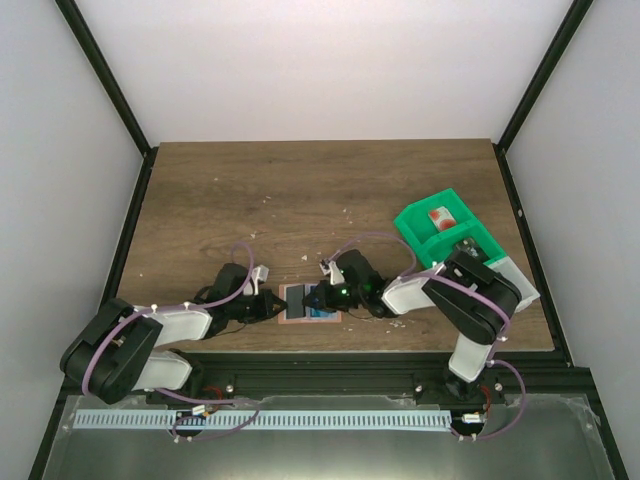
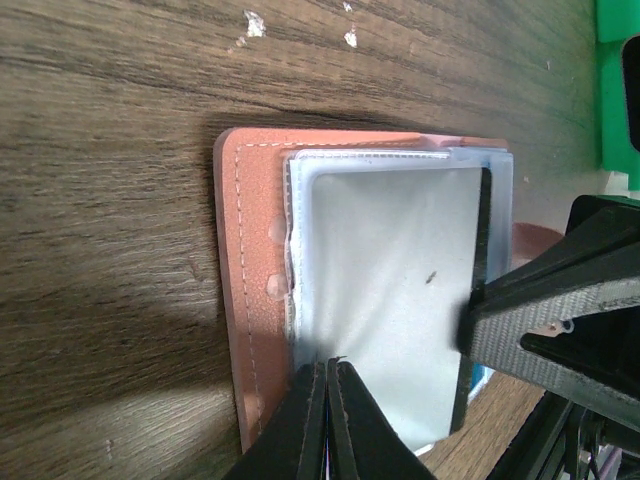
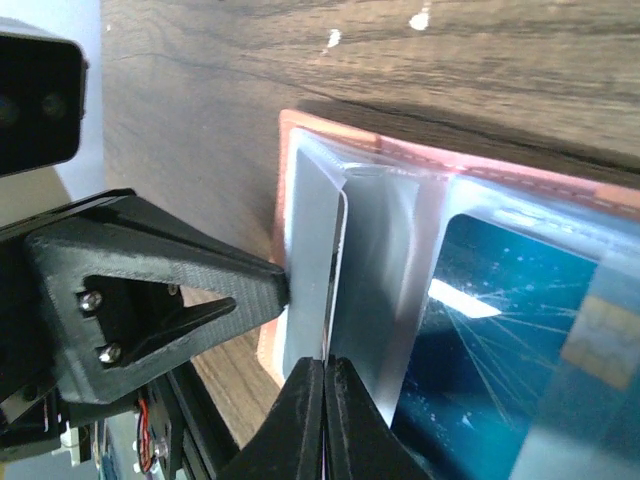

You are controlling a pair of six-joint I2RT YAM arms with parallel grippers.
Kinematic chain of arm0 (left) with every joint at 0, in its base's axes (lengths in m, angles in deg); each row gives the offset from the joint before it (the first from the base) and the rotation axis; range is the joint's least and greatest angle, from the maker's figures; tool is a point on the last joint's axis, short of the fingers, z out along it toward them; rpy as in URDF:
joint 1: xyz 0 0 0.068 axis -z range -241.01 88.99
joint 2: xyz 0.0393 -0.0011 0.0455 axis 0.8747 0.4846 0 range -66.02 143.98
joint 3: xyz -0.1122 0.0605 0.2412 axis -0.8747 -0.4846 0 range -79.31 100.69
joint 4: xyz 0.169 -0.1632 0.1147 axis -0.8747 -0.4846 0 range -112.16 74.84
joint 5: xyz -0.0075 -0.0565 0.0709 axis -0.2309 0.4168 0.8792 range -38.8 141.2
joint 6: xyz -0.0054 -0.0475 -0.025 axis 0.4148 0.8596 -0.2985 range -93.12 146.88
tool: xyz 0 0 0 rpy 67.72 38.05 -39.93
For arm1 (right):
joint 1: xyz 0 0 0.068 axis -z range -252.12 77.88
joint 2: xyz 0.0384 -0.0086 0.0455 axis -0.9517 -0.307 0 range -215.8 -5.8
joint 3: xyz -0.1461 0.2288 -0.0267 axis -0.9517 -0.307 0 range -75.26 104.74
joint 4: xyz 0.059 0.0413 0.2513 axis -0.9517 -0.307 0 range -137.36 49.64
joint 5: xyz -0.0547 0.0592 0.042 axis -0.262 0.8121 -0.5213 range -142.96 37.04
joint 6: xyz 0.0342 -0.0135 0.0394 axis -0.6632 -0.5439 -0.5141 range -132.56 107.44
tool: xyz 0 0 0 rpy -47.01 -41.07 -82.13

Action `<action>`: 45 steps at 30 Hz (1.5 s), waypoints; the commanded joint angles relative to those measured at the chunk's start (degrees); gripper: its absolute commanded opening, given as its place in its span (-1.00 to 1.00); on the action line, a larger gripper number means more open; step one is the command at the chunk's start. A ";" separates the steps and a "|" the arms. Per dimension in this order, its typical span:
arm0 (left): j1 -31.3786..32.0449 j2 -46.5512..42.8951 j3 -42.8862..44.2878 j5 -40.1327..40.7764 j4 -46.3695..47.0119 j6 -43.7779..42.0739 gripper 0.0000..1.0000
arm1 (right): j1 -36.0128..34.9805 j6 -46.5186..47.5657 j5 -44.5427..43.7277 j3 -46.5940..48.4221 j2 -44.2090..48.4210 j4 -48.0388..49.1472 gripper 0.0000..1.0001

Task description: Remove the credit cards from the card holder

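The tan-pink card holder (image 1: pixel 296 320) lies open near the table's front edge, its light blue lining up; it also shows in the left wrist view (image 2: pixel 250 280). A dark grey card (image 1: pixel 298 297) sticks partly out of its pocket and looks glare-grey in the left wrist view (image 2: pixel 400 280). A blue card (image 3: pixel 500 350) sits in the other pocket. My right gripper (image 3: pixel 325 362) is shut on the grey card's edge (image 3: pixel 340 250). My left gripper (image 2: pixel 329 362) is shut, its tip against the holder's lining. A red and white card (image 1: pixel 440 217) lies in the green tray.
The green compartment tray (image 1: pixel 470 240) stands at the right, behind my right arm, and its corner shows in the left wrist view (image 2: pixel 615 60). Small crumbs dot the wood behind the holder. The table's front edge is just below the holder.
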 commanded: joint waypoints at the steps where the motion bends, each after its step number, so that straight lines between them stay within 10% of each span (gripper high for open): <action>1: -0.29 1.16 -0.81 2.51 -2.31 -0.54 -0.90 | 0.46 0.04 1.28 -1.16 1.77 2.93 -0.99; 26: -0.32 -0.69 2.10 0.66 -2.93 0.65 -0.75 | 4.42 3.80 -8.05 -5.27 15.96 -10.79 -0.99; 38: -0.32 -10.03 10.03 -4.03 -11.62 3.65 0.17 | 3.40 17.94 -19.57 -3.19 27.78 -18.33 -0.99; 45: -1.99 -13.49 12.59 -10.77 -8.38 17.27 0.30 | -4.45 34.91 -34.14 -4.61 33.07 -10.10 -0.99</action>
